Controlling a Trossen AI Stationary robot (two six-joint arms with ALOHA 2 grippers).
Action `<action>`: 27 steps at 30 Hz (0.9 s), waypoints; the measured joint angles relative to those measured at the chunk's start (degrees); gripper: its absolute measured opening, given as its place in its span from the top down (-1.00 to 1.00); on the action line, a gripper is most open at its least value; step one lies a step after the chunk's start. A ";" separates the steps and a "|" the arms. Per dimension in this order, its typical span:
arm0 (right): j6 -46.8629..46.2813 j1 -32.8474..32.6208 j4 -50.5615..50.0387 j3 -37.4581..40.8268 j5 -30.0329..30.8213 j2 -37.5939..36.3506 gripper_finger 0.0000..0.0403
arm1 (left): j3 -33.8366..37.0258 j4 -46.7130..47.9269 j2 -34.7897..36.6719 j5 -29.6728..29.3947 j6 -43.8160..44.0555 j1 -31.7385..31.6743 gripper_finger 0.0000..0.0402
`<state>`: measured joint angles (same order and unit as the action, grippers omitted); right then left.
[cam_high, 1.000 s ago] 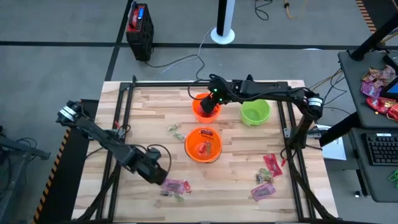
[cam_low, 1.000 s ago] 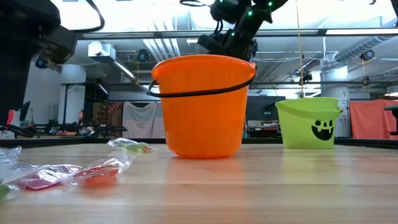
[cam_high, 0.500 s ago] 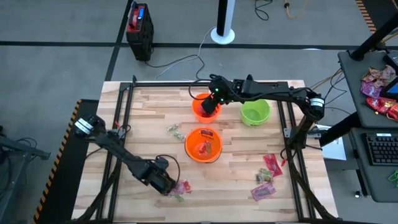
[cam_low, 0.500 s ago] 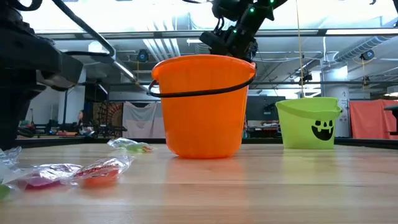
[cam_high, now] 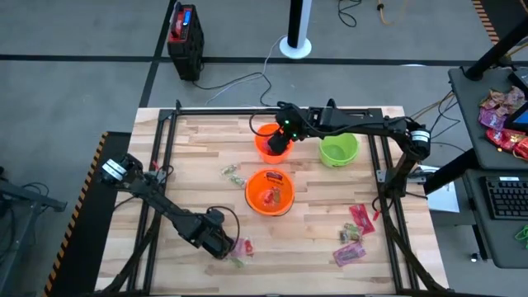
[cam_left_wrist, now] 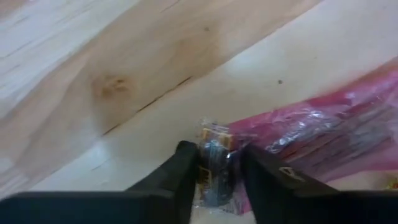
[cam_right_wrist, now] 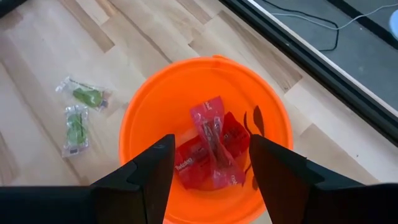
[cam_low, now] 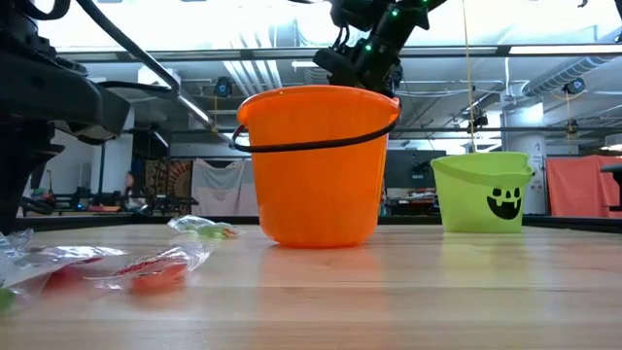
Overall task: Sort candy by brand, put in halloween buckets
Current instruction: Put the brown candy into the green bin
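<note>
My left gripper (cam_high: 224, 244) is down on the table near its front edge, shut on a pink candy packet (cam_left_wrist: 323, 134). The same packet (cam_low: 117, 267) lies flat on the wood. My right gripper (cam_right_wrist: 211, 171) hangs open over the far orange bucket (cam_high: 272, 144), with nothing between its fingers. Red packets (cam_right_wrist: 208, 149) lie inside that bucket. A second orange bucket (cam_high: 270, 191) with candy in it stands mid-table. The lime green bucket (cam_high: 338, 148) stands at the far right. My left gripper pinches the crimped end of the packet's wrapper (cam_left_wrist: 214, 149) between its two fingers (cam_left_wrist: 186, 168). The fingers come from above, pointing almost straight down. The packet lies on the table, its pink body (cam_left_wrist: 336, 124) stretching away from the fingers.
Two green wrapped pieces (cam_high: 232, 174) lie left of the near orange bucket. A red packet (cam_high: 360, 218) and a pink one (cam_high: 349, 252) lie near the right front corner. A black frame rail (cam_high: 272, 110) runs around the table.
My left gripper has gone toward the table's near edge and to the right, and down onto the pink packet. The packet's left end has shifted a little on the wood.
</note>
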<state>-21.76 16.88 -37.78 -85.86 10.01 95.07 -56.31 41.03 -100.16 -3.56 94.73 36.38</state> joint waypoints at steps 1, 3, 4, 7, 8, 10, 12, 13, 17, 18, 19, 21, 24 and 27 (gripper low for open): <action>0.07 -0.02 -0.17 0.00 -0.01 0.00 0.01 | 0.00 -0.05 0.01 0.05 0.04 0.00 0.60; 0.07 -0.02 -0.65 0.00 -0.01 0.02 0.01 | 0.00 -0.04 0.30 0.15 0.00 0.02 0.72; 0.07 -0.02 -1.12 0.00 -0.01 0.02 0.01 | -0.02 -0.04 0.47 0.20 -0.18 0.02 0.76; 0.06 -0.02 -1.97 0.02 -0.01 0.04 0.02 | -0.81 0.03 1.33 0.29 -2.20 0.02 0.80; 0.05 -0.02 -2.31 0.02 -0.01 0.04 0.01 | -1.13 0.07 1.81 0.29 -2.89 0.02 0.80; 0.05 -0.02 -2.75 0.02 -0.01 0.04 0.01 | -1.41 0.26 2.88 0.29 -4.27 0.02 0.80; 0.16 -0.02 -2.73 0.02 -0.01 0.04 0.01 | -1.42 0.93 4.26 0.08 -5.18 0.02 0.80; 0.35 -0.02 -2.73 0.04 -0.01 0.04 0.02 | -1.42 1.46 5.08 -0.05 -5.56 0.01 0.80; 1.40 0.00 -2.75 0.04 0.00 -0.02 0.01 | -1.36 6.49 9.69 -0.47 -7.96 -0.37 0.80; 1.50 0.00 -2.91 0.06 -0.01 -0.26 0.01 | -1.36 7.50 11.35 -1.20 -8.70 -0.60 0.80; 1.75 0.00 -3.27 0.11 0.00 -0.70 0.02 | -1.36 8.64 13.31 -2.20 -9.56 -0.89 0.80; 2.13 0.00 -3.93 0.11 0.01 -2.04 0.02 | -1.36 10.33 17.66 -4.91 -12.05 -2.00 0.80; 3.09 0.00 -5.74 0.11 0.03 -5.35 0.01 | -1.35 9.55 24.99 -9.79 -18.91 -5.52 0.80; 6.63 0.00 -5.74 0.11 0.03 -9.60 0.01 | -2.94 6.62 31.29 -16.03 -30.35 -11.54 0.80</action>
<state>-15.14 16.88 -43.52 -85.76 10.04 85.47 -59.25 47.65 -68.87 -19.59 64.38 24.84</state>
